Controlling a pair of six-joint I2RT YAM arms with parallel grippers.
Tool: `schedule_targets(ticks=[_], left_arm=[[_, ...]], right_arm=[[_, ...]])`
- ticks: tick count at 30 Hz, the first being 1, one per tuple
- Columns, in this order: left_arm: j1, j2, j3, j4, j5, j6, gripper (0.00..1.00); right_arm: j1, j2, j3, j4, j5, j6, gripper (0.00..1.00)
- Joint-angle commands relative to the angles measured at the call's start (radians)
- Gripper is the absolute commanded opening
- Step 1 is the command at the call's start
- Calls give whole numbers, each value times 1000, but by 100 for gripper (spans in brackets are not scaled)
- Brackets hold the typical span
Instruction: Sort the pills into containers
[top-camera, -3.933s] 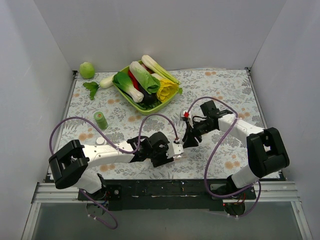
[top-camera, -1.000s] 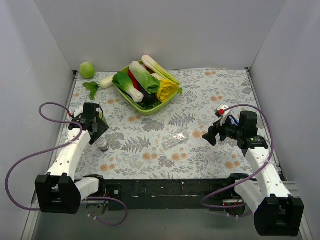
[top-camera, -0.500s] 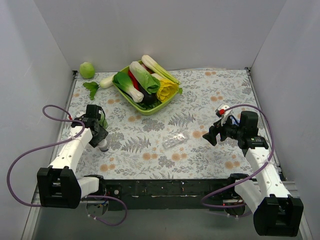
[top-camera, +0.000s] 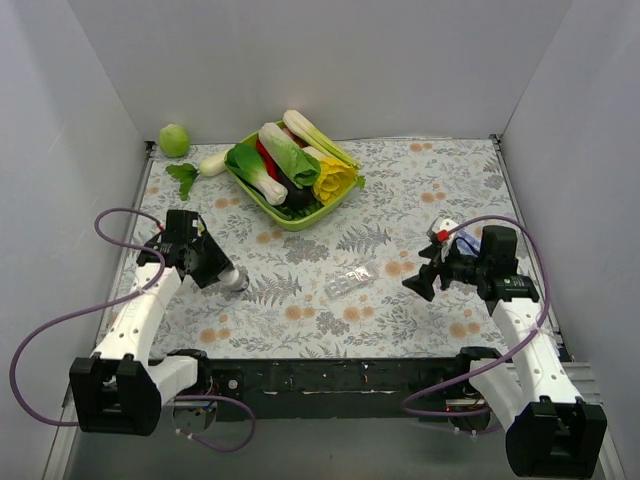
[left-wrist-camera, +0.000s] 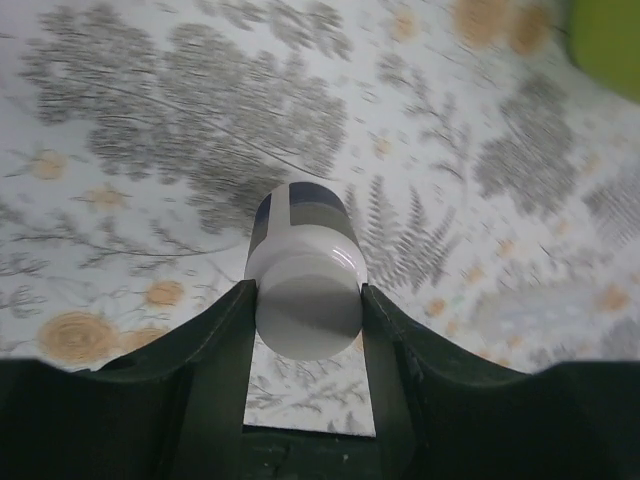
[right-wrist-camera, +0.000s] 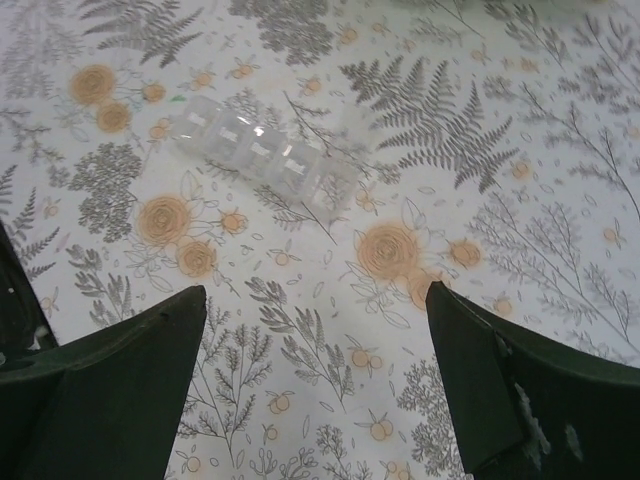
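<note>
My left gripper (top-camera: 226, 277) is shut on a small round bottle (top-camera: 236, 281) at the left of the table. In the left wrist view the bottle (left-wrist-camera: 305, 262) shows a white cap clamped between both fingers (left-wrist-camera: 225, 345) and a dark-labelled body pointing away over the cloth. The containers, a clear pill-organiser strip (top-camera: 350, 280), lie at the table's middle, also seen in the right wrist view (right-wrist-camera: 258, 150). My right gripper (top-camera: 418, 283) hangs open to the strip's right, with only cloth between its fingers (right-wrist-camera: 150, 350). No pills are in view.
A green tray (top-camera: 285, 222) piled with toy vegetables stands at the back centre. A green round fruit (top-camera: 174, 139) and a white radish (top-camera: 212, 162) lie at the back left. White walls close in three sides.
The left gripper closed on the bottle that stood at the left and swung it right, toward the middle, tipped on its side. The right gripper moved right and rose.
</note>
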Motion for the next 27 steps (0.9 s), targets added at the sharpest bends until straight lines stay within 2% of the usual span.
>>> schedule_targets(ticks=[1,2,3,5,6,8,9,10,12,13,16,19,27], left_arm=[[-52,-134,-38,183,469,112,0],[-81,-168,-73,284,589,77,0],[-173,-180,-92,346,618,43,0],[-305,-175,-113,511,603,-35,0],[-438,-149,-103,549,544,-52,0],[-544,-81,-62,602,490,-62,0],[-627,4,6,603,424,-63,0],[-658,41,37,606,401,-62,0],[-722,147,106,615,361,-59,0],[-738,181,164,619,338,-60,0],[-782,282,247,644,324,-69,0],[-815,339,281,661,305,-95,0],[-832,312,164,849,298,-229,0]], right_arm=[[-4,-85,31,-184,-333,-290,98],[-2,-94,34,-237,-371,-391,98],[5,-100,43,-325,-395,-534,98],[74,-94,55,-361,-422,-605,98],[109,-85,80,-367,-419,-604,98],[242,-41,110,-348,-370,-549,98],[287,-27,124,-323,-339,-497,98],[325,-16,134,-239,-307,-387,98],[393,-1,132,-165,-201,-289,98],[396,15,131,-132,-183,-234,98],[401,41,134,-95,-126,-222,98],[404,38,98,-10,-78,-153,98],[404,21,25,105,37,-63,98]])
